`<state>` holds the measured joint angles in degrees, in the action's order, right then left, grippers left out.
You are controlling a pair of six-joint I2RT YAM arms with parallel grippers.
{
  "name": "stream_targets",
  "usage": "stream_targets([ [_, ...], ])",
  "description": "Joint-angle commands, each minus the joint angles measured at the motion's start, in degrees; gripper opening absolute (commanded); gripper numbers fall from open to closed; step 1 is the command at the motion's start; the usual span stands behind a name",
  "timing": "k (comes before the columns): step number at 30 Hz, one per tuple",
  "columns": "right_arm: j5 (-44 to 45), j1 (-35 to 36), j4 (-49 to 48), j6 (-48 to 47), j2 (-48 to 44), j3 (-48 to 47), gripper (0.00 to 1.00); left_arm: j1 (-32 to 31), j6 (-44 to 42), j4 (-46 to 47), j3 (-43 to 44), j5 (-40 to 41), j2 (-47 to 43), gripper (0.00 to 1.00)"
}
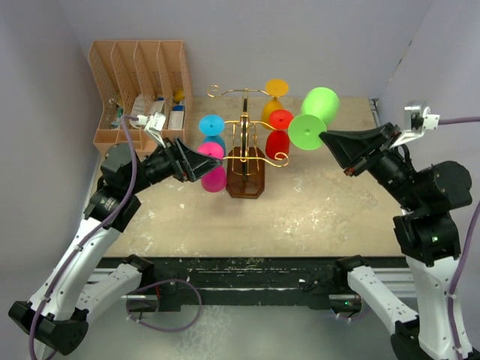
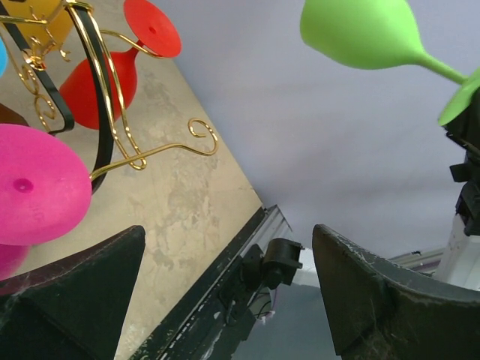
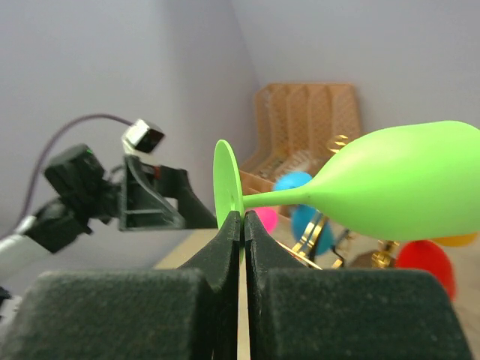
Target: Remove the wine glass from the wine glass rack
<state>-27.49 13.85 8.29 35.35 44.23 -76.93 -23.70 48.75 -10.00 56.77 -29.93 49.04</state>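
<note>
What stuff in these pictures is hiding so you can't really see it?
Top view: the things in the tan organiser are too small to name.
Left wrist view: the pink glass is cut off by the left edge.
Right wrist view: the green wine glass covers most of the rack, and the right gripper fills the bottom of the picture.

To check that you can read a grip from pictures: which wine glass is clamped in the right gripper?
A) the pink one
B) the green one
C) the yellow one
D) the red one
B: the right gripper pinches the foot of the green wine glass, holding it apart from the wine glass rack.
</note>
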Motion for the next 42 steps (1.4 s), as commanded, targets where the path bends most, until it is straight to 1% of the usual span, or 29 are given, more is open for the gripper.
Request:
stream_targets([
  [1, 3.4, 0.13, 11.79, -15.36, -1.4, -0.76, 0.0, -0.24, 5.96, 8.3, -2.9, -4.08, -1.36, 0.95],
  [5, 3.68, 0.14, 15.66, -19.71, -2.37, -0.81, 0.0, -0.2, 8.16, 9.99, -5.01, -5.37, -1.65, 0.94],
  [8, 3.21, 0.26, 16.53, -23.07, -2.91, 0.21, 0.0, -0.21, 8.54, 9.96, -5.98, -5.77, -1.73, 0.93],
  [13, 4.89, 2.23, 18.84, -29.41, -4.23, 1.49, 0.0, -0.21, 7.36, 6.31, -6.25, -6.09, -2.49, 0.93],
  [19, 2.46, 3.85, 19.24, -31.12, -4.28, 1.49, 0.0, -0.22, 4.57, 2.69, -5.88, -5.96, -3.81, 0.93],
  [23, -1.09, 4.55, 18.97, -31.68, -1.2, -0.93, 0.0, -0.25, 2.83, 1.24, -6.59, -5.87, -4.92, 0.93],
  [25, -1.28, 4.88, 18.38, -31.8, 0.45, -2.25, 0.0, -0.2, 2.23, 0.48, -7.07, -5.71, -5.7, 0.93],
  [30, 2.12, 6.75, 17.38, -32.92, 4.6, -6.21, 0.0, -0.21, -0.48, -2.63, -7.12, -5.12, -7.18, 0.93],
  [37, 3.98, 8.0, 13.2, -33.8, 11.81, -12.69, 0.0, -0.21, -2.21, -5.64, -7.46, -4.41, -8.65, 0.93],
  [42, 8.77, 11.98, 12.12, -36.46, 19.75, -18.88, 0.0, -0.2, -2.8, -6.49, -7.52, -4.39, -9.12, 0.93],
])
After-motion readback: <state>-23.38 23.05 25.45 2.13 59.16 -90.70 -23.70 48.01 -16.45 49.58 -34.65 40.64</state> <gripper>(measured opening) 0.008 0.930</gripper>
